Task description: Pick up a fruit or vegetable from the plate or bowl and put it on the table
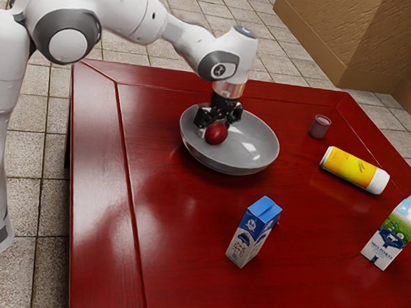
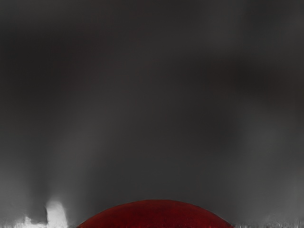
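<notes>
Table (image 1: 185,264): wood, lacquered, glossy, with visible grain. Bowl (image 1: 259,140): smooth, with bright highlights. Cup (image 1: 319,127): smooth. Floor (image 1: 42,151): tiled, speckled, matt. Arm (image 1: 123,9): smooth, with a soft sheen.

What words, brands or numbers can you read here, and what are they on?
"MO?OKO", third letter unclear: on the green-and-white carton.
Blue-topped carton: print too small to read.
Yellow cylinder: markings too faint to read.
Robot arm: small emblem near its end, too small to make out.
</notes>
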Tool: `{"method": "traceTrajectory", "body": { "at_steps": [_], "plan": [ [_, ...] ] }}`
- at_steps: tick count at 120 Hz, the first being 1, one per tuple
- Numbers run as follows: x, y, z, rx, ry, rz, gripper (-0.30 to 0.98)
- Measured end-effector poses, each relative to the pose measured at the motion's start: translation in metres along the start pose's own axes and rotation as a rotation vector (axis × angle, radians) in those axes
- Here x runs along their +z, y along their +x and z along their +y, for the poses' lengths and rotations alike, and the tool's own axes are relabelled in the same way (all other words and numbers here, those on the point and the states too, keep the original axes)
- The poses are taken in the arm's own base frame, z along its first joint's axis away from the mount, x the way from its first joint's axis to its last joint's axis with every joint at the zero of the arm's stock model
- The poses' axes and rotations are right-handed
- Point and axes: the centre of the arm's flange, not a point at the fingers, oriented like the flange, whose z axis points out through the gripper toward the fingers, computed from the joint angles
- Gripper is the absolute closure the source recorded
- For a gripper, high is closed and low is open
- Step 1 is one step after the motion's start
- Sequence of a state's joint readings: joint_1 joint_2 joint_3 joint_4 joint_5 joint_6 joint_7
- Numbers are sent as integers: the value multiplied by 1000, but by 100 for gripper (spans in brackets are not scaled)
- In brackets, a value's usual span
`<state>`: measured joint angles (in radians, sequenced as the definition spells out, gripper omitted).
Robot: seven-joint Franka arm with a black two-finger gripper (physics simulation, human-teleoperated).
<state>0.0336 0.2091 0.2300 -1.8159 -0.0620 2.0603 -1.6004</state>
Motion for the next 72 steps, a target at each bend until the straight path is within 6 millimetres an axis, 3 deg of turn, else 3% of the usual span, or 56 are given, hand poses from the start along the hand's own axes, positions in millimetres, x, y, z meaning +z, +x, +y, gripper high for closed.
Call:
{"method": "traceTrajectory", "body": {
  "at_steps": [16, 33, 44, 55, 63, 72],
  "plan": [
    [3, 0, 2, 4, -7, -1, 2],
    [1, -1, 3, 6, -18, -4, 29],
    [-6, -1, 2, 6, -30, -5, 35],
    [-40, -7, -4, 17, -81, -18, 38],
    [-69, -26, -23, 52, -115, -41, 40],
    [-87, -52, -48, 97, -128, -65, 41]
  ]
}}
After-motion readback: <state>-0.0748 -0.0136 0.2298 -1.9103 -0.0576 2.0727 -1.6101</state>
